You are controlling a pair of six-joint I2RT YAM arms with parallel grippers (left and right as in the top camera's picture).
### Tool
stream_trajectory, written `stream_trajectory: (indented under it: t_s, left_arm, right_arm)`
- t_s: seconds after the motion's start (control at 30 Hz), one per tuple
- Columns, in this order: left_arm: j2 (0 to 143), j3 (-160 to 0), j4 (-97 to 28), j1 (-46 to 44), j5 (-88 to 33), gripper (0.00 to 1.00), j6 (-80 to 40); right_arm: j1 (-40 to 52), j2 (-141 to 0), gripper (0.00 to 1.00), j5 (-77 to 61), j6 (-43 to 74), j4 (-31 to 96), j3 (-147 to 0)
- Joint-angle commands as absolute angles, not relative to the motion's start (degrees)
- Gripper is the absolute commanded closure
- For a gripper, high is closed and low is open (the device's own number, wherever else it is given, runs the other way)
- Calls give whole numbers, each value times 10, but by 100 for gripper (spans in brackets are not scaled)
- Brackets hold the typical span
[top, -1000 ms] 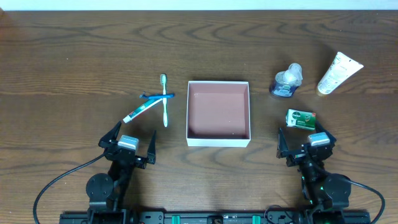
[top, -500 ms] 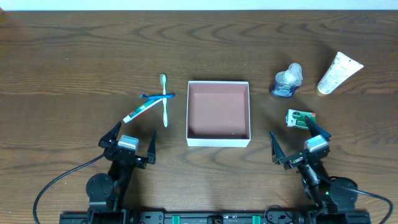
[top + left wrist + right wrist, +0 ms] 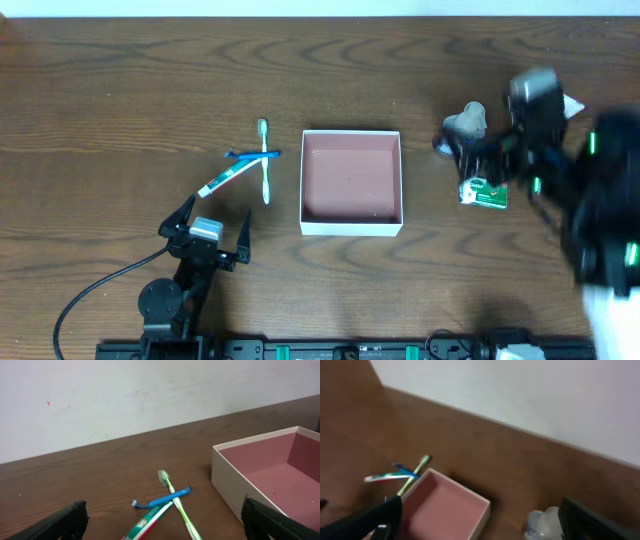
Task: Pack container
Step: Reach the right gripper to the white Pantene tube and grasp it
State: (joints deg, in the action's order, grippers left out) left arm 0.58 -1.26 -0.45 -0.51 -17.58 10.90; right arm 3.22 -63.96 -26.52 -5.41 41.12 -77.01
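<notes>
toothbrush point(image 3: 264, 165) l of container point(image 3: 351, 181) — packet point(image 3: 490, 197) on r

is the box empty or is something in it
Empty. The box shows only bare reddish floor, overhead and from the left wrist.

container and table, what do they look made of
The container looks like matte cardboard or paperboard: thin white walls, crisp corners, dull reddish-brown floor. The table looks like wood or wood-look laminate, low sheen: dark brown with flowing grain lines.
</notes>
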Motion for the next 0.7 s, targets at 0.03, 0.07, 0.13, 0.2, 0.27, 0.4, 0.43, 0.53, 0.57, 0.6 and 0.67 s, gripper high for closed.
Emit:
stream_trajectory:
  t_s: [0.03,0.07,0.13,0.2,0.27,0.4,0.43,0.53,0.57,0.6,0.67]
  left_arm:
    - [2,-2,-25,-3,-178,2,108]
    - [2,-2,-25,-3,-178,2,108]
    - [2,-2,-25,-3,-178,2,108]
    - [2,-2,-25,-3,-178,2,108]
    - [2,-2,-25,-3,-178,2,108]
    - [2,-2,-25,-3,-178,2,108]
    - [2,-2,-25,-3,-178,2,108]
    - [2,-2,-25,-3,-178,2,108]
    - [2,-2,-25,-3,-178,2,108]
    - [2,-2,-25,-3,-178,2,108]
    - [2,-2,-25,-3,-178,2,108]
  right_arm:
    - [27,-750,1,-332,-78,454,-887]
    - [26,-766,1,-318,-83,457,-897]
    - [20,-793,1,-282,-82,456,-903]
    - [6,-815,1,-224,-67,461,-903]
    - [-14,-830,1,-183,-45,470,-903]
    - [-86,-851,1,-169,8,478,-903]
    - [-104,-854,1,-169,18,482,-903]
    - [-165,-865,1,-169,23,491,-903]
    - [-180,-870,1,-169,23,493,-903]
    - [-196,-875,1,-170,25,495,-902]
    - [-219,-889,1,-170,26,495,-901]
